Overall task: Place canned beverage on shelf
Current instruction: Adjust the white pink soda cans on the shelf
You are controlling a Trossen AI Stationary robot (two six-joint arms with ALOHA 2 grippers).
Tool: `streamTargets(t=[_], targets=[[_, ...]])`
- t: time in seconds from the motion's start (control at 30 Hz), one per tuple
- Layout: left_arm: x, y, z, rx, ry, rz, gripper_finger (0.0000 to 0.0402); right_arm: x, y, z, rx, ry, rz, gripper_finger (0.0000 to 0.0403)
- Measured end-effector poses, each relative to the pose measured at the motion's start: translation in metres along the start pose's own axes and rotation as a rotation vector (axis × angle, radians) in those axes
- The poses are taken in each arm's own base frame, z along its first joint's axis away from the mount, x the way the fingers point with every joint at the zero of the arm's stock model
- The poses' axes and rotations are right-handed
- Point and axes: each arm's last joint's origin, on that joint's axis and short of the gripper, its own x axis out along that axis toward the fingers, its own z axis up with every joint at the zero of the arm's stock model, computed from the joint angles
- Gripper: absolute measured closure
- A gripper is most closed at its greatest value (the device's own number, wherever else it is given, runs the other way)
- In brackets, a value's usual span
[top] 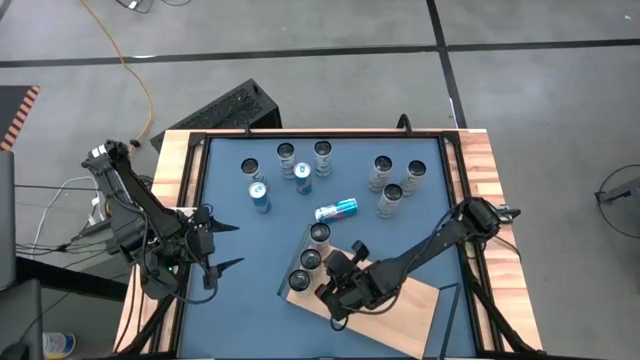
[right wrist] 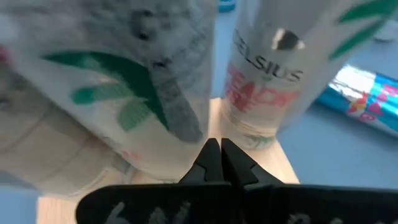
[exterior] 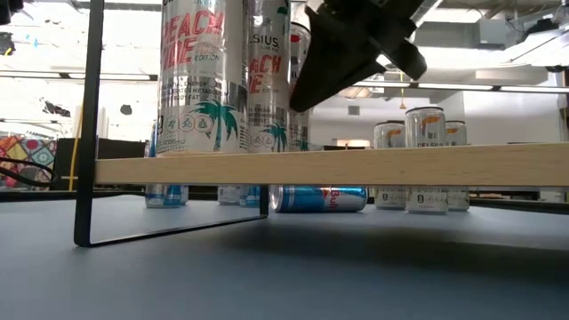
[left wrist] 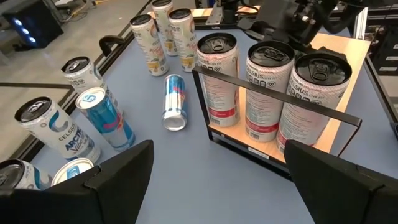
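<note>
Three tall white Celsius cans (top: 311, 258) stand upright in a row on the left end of the light-wood shelf (top: 395, 310). They also show in the left wrist view (left wrist: 267, 93) and the low view (exterior: 191, 80). My right gripper (top: 320, 290) is shut and empty over the shelf, right beside the nearest can (right wrist: 124, 93), fingertips (right wrist: 221, 154) together. It also shows in the low view (exterior: 300, 96). My left gripper (top: 236, 246) is open and empty above the blue table, left of the shelf; its fingers (left wrist: 118, 180) stand wide apart. My right gripper's shut fingertips (right wrist: 211, 155) point slantwise down at the gap between two cans on the shelf, close to the near can's wall (right wrist: 180, 124). I cannot tell whether they touch it.
Several more cans stand on the table's far half, white (top: 381, 170) and blue (top: 260, 195). A blue can (top: 336, 209) lies on its side just beyond the shelf. The shelf rests raised on a black metal frame (exterior: 84, 133). Its right half (top: 410, 300) is bare.
</note>
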Motion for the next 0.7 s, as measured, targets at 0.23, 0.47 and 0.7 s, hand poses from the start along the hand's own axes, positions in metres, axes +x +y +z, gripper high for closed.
streamTargets(t=[0.23, 0.47, 0.7], targets=[[0.000, 0.000, 0.000, 0.000, 0.000, 0.000, 0.0054, -0.003, 0.004, -0.002, 0.002, -0.002, 0.028, 0.0403], [0.000, 0.000, 0.000, -0.002, 0.003, -0.003, 0.0054, -0.007, 0.008, -0.005, -0.005, 0.029, 0.076, 0.0403], [0.010, -0.010, -0.013, -0.079, -0.029, -0.050, 0.0054, -0.014, 0.011, -0.011, -0.003, 0.029, 0.084, 0.0403]])
